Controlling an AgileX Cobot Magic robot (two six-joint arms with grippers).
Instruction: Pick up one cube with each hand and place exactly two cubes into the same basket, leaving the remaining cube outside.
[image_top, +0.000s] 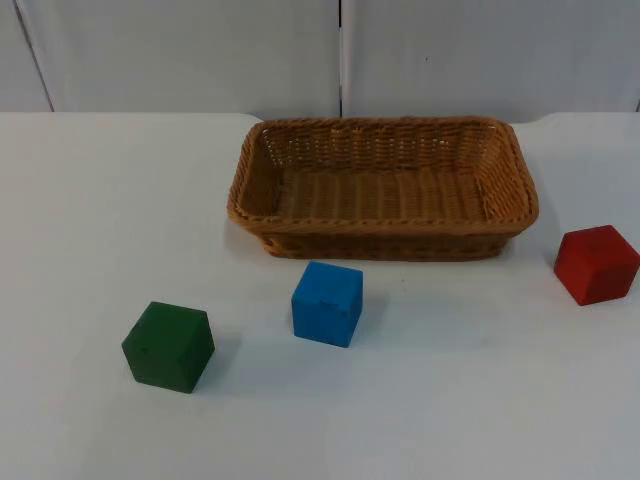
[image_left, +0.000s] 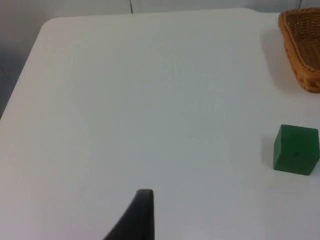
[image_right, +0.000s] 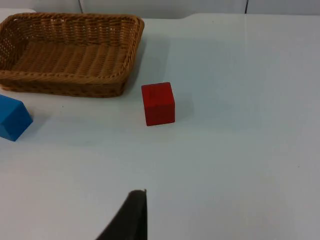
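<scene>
A red cube (image_right: 158, 103) sits just beside the empty basket (image_right: 70, 82); a blue cube (image_right: 12, 118) lies near the basket's front.

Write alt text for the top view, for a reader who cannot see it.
An empty brown wicker basket sits at the far middle of a white table, with three cubes outside it. A blue cube lies just in front of the basket, a green cube nearer and to the left, and a red cube off the basket's right end.

Lab bench: white table (image_top: 80, 200), grey partition (image_top: 180, 50)
</scene>
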